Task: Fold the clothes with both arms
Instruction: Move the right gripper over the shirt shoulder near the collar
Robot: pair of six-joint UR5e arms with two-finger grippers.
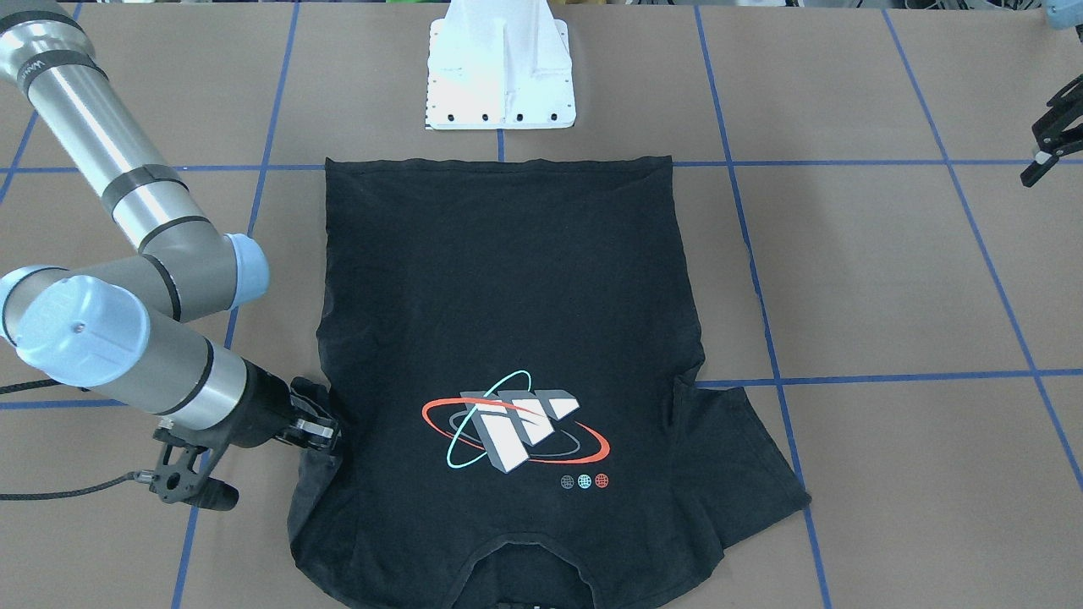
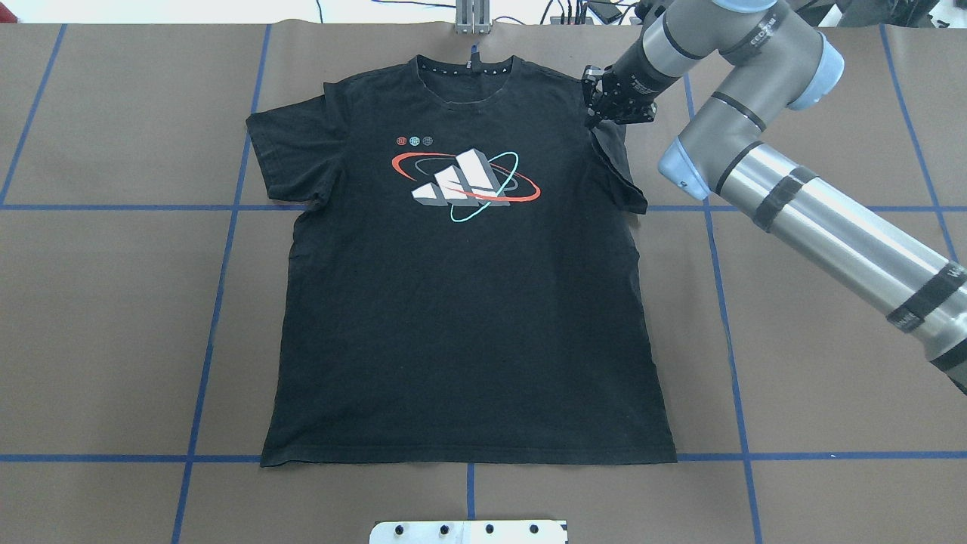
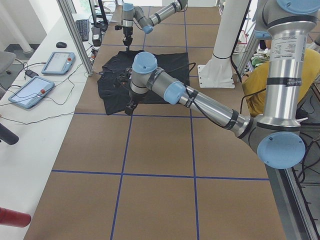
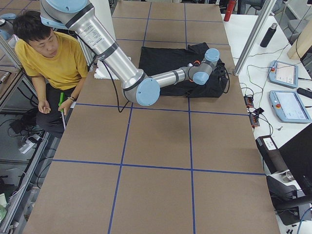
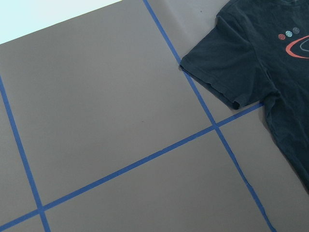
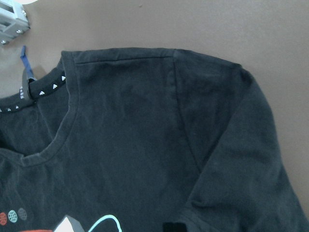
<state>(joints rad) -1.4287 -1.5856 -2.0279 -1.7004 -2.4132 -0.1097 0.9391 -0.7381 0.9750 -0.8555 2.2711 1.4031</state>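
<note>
The black T-shirt [image 1: 508, 296] lies flat on the brown table, logo side up [image 2: 468, 302], with its collar at the far edge away from the robot. My right gripper [image 2: 616, 113] is at the shirt's left shoulder and sleeve. It looks shut on the sleeve fabric, which bunches up around the fingers [image 1: 317, 431]. The right wrist view shows the collar, shoulder seam and sleeve [image 6: 135, 145] close up. My left gripper [image 1: 1034, 156] hovers open and empty well off to the shirt's other side. The left wrist view shows the right sleeve [image 5: 241, 63] lying flat from high up.
The white base mount [image 1: 501, 68] stands at the robot's edge, just past the shirt's hem. Blue tape lines [image 2: 219, 287] grid the table. A person in a yellow shirt [image 4: 48, 53] sits beside the table. Tablets [image 3: 57, 62] lie on the white side bench.
</note>
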